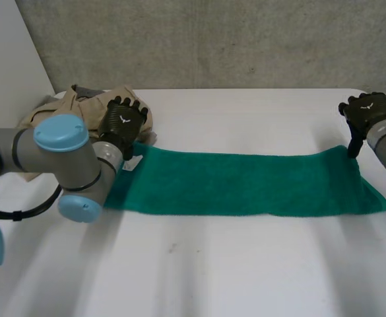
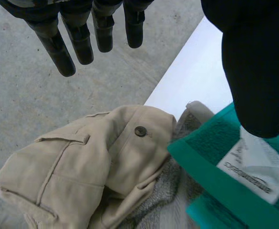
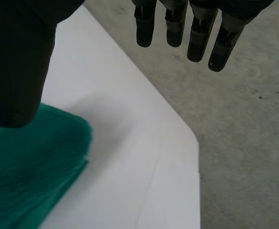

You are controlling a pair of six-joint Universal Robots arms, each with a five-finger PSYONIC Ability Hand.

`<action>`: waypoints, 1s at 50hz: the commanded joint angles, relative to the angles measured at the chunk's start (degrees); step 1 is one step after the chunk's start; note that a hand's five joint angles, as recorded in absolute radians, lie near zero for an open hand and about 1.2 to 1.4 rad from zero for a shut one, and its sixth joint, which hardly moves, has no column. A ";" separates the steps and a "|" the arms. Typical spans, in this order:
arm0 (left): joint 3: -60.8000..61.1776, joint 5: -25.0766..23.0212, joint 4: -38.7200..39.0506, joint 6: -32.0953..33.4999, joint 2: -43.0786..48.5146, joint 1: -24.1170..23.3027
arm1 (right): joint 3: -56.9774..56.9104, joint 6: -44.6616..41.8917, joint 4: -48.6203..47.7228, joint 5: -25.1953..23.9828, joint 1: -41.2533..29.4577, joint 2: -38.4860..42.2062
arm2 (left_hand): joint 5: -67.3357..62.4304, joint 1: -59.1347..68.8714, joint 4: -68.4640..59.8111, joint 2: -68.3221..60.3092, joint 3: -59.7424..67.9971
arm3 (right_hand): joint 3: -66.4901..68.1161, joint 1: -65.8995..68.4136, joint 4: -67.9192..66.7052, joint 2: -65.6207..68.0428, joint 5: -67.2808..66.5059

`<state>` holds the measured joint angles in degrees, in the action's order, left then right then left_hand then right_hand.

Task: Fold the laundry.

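A green towel (image 1: 245,181) lies folded into a long strip across the table's middle. My left hand (image 1: 121,122) hovers open above its left end, fingers (image 2: 70,40) straight and thumb (image 2: 258,71) over the towel's white label (image 2: 253,169). My right hand (image 1: 365,115) is open above the towel's far right corner (image 3: 39,157), fingers (image 3: 196,33) straight and holding nothing, thumb (image 3: 15,71) over the green edge.
A heap of laundry sits at the table's back left: beige trousers (image 2: 82,162) with a button over a grey towel (image 2: 153,200). The white table (image 1: 232,264) is bare in front. Its far right corner (image 3: 187,143) lies beyond my right hand, concrete floor behind.
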<state>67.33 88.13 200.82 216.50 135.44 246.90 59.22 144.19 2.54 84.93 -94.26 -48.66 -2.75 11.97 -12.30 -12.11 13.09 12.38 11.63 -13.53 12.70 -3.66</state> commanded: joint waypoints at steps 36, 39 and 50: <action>21.61 -2.43 -3.86 -12.77 -19.78 1.83 | 27.70 -7.60 -7.02 -12.77 18.93 -8.99 | 1.36 -0.57 0.91 0.72 -1.70 | 67.62 68.37 -66.47 67.30 -66.34; 22.23 -2.43 -3.86 -12.77 -21.09 1.92 | 27.96 -9.10 -6.93 -14.00 22.27 -9.69 | 1.36 -0.57 0.91 0.72 -1.70 | 67.62 68.37 -66.47 67.30 -66.34; 24.16 -2.43 -3.86 -13.12 -22.59 1.84 | 34.55 -4.80 -5.35 -29.72 24.56 -15.05 | 1.36 -0.57 0.91 0.72 -1.70 | 12.34 13.09 -11.19 12.02 -11.06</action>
<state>90.48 85.65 196.96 203.63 113.21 249.22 89.17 134.91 -3.24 66.00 -70.08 -59.50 -2.75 11.97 -12.30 -12.11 13.08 35.97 31.01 -36.03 36.23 -26.47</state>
